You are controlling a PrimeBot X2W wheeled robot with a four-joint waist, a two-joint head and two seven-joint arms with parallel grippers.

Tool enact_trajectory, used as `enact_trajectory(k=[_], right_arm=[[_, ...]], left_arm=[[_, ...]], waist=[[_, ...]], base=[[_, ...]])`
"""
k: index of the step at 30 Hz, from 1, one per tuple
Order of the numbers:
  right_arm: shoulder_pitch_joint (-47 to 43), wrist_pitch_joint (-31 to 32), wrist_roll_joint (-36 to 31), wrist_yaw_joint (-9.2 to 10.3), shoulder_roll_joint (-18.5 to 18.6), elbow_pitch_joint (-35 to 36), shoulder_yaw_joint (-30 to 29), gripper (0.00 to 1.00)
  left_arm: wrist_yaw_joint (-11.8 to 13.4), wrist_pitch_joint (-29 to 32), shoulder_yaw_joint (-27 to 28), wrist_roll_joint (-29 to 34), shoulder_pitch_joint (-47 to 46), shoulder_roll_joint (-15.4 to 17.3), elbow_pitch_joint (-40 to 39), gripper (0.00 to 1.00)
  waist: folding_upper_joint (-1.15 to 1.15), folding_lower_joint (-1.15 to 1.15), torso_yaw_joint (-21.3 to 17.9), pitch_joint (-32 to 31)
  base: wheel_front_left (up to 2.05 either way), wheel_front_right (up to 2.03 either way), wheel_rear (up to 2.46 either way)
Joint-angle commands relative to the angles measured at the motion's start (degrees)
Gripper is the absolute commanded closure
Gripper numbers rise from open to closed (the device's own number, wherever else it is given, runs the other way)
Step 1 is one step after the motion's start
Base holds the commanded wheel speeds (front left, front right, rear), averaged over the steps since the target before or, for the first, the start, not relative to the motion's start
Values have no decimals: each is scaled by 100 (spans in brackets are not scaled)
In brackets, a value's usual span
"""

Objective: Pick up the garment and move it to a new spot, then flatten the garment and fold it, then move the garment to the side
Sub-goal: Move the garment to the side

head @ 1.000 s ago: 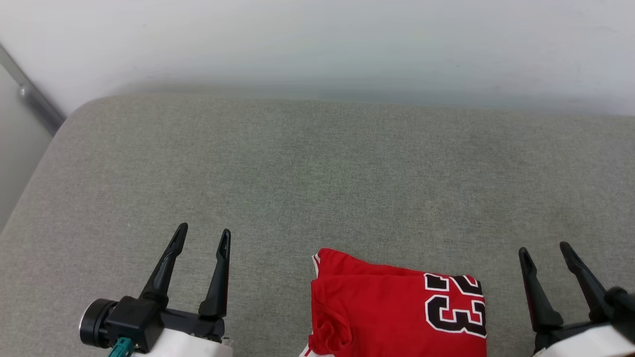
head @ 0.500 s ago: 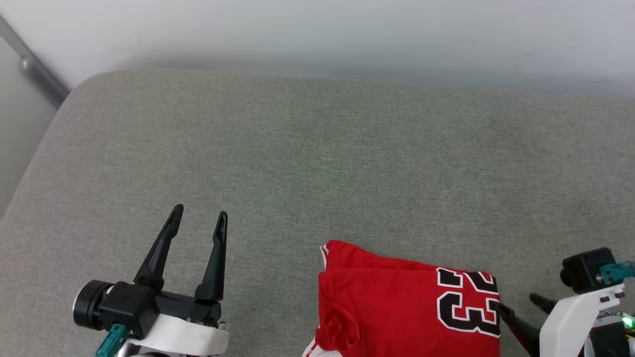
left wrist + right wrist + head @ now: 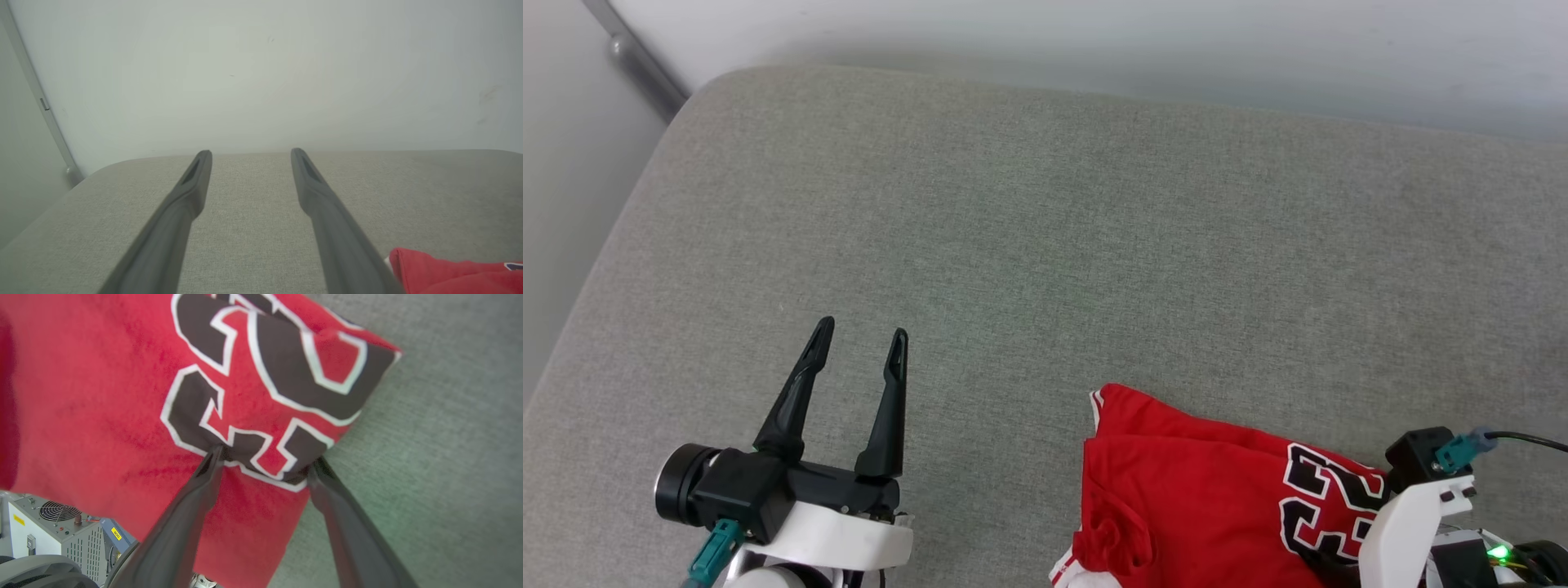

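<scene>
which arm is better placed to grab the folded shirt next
Right, probably. The right gripper is open with its fingers straddling the printed edge of the garment. The left gripper hangs open over the grey surface, apart from the cloth.

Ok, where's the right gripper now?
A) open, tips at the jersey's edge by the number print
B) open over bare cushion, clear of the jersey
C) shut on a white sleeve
A: the right wrist view shows the right gripper, fingers spread, at the edge of the red jersey by its black number print.
</scene>
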State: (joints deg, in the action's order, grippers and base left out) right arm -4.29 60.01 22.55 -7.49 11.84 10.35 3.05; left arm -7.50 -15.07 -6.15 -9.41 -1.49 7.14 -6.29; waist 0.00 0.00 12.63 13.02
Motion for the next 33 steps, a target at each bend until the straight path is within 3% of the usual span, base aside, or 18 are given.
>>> enact_trajectory(k=[1,4,5,6,7,11,15,25,33], right_arm=[[7,15,48,0,-101,-155,84,0],[43,1,17,0,-151,-468,186,0],[66,-16,-28,0,-114,-559,263,14],[91,-108,-63,0,-91,-620,321,78],[145,-177,-82,0,-87,-696,363,100],[355,-533,-180,1,50,-799,557,100],[659,-967,-550,7,492,-707,787,100],[1812,-1424,-1338,4,2356,-435,2297,100],[2972,-1691,-1168,2,3571,-630,3003,100]], left_arm=[[9,-12,5,-21,-77,9,-7,0],[9,-12,1,-18,-92,14,-4,0],[9,-12,0,-11,-88,13,0,0],[9,-12,-11,-6,-86,7,4,0],[9,-12,-39,5,-88,6,8,0],[9,-12,-118,26,-114,26,-31,0],[9,-13,-100,-41,-15,-20,-44,0],[8,-12,-504,-104,65,-54,-1,0],[9,-12,-774,-60,-316,158,-78,0]], waist=[[0,0,27,22],[0,0,54,36],[0,0,56,33],[0,0,53,31],[0,0,43,30],[0,0,-54,-27],[0,0,-249,-116],[0,0,-1438,-102],[0,0,-2561,593]], base=[[0,0,0],[0,0,0],[0,0,0],[0,0,0],[0,0,0],[0,0,0],[0,0,0],[0,0,0],[0,0,0]])
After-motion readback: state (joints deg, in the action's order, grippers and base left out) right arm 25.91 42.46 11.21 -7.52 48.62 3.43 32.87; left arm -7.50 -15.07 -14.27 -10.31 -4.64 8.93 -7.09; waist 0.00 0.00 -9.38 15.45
